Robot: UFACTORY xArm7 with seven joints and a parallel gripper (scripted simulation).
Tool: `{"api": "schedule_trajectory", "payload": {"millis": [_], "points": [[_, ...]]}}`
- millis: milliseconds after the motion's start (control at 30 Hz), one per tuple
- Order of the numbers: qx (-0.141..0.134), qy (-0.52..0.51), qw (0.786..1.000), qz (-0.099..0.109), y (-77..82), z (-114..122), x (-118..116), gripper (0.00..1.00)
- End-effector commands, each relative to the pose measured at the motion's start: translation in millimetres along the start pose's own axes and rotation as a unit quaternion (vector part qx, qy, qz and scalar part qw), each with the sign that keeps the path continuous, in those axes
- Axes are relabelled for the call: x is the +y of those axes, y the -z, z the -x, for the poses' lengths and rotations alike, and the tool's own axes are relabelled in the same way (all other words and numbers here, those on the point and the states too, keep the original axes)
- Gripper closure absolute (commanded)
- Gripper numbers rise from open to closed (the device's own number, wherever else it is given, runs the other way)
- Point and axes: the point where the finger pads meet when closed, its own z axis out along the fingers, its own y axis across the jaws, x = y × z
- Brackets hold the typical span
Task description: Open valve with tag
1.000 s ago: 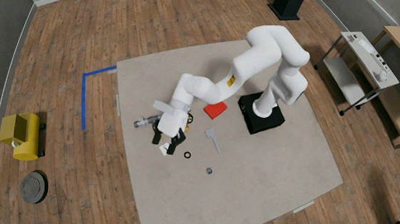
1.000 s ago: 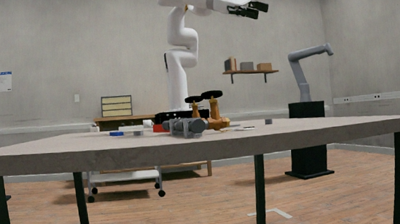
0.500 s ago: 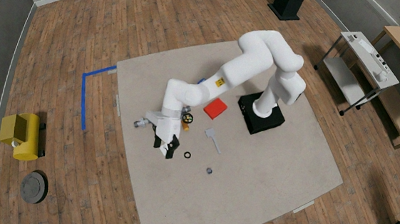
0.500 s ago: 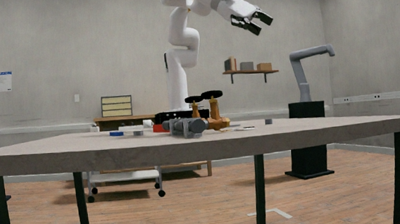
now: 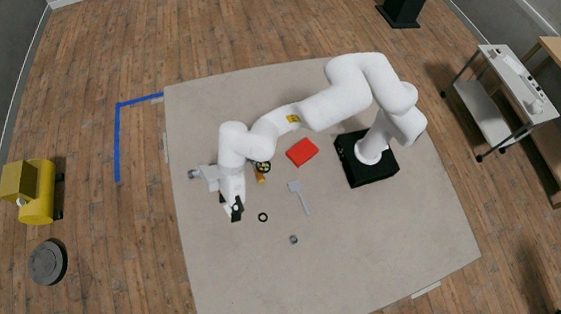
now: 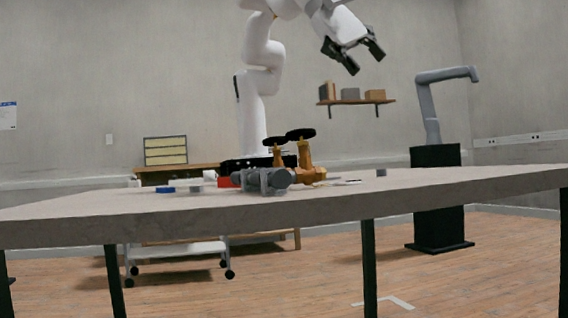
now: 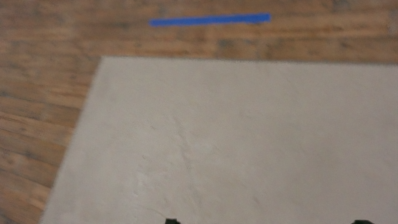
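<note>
Two brass valves with black handwheels (image 6: pixel 300 134) (image 6: pixel 275 141) stand on a grey pipe (image 6: pixel 265 179) on the table. From above only one handwheel (image 5: pixel 262 172) shows beside my arm; the other is hidden under it. My gripper (image 6: pixel 354 54) (image 5: pixel 236 211) is open and empty, high above the table and to the near side of the valves; from above it shows by the table's left part. In the wrist view only the fingertips show, over bare table top. I cannot make out the tag or its number.
A red block (image 5: pixel 302 152), a grey paddle-shaped piece (image 5: pixel 299 195), a black ring (image 5: pixel 263 217) and a small grey nut (image 5: pixel 293 238) lie near the valves. The arm's black base (image 5: pixel 367 159) stands behind. Blue tape (image 7: pixel 210 20) marks the floor past the table edge.
</note>
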Motion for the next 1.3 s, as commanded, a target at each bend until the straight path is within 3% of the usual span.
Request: {"api": "schedule_trajectory", "payload": {"millis": [0, 167, 233, 333, 467, 1267], "points": [[-0.056, -0.028, 0.996, 0.057, -9.5, 8, 21, 0.00], [-0.094, -0.056, 0.986, 0.123, -15.1, 17, 46, 0.00], [-0.094, -0.056, 0.986, 0.123, -15.1, 17, 46, 0.00], [-0.121, -0.080, 0.972, 0.188, -16.0, 24, 69, 0.00], [-0.133, -0.096, 0.959, 0.232, -14.4, 28, 84, 0.00], [-0.134, -0.098, 0.957, 0.238, -14.1, 28, 86, 0.00]]}}
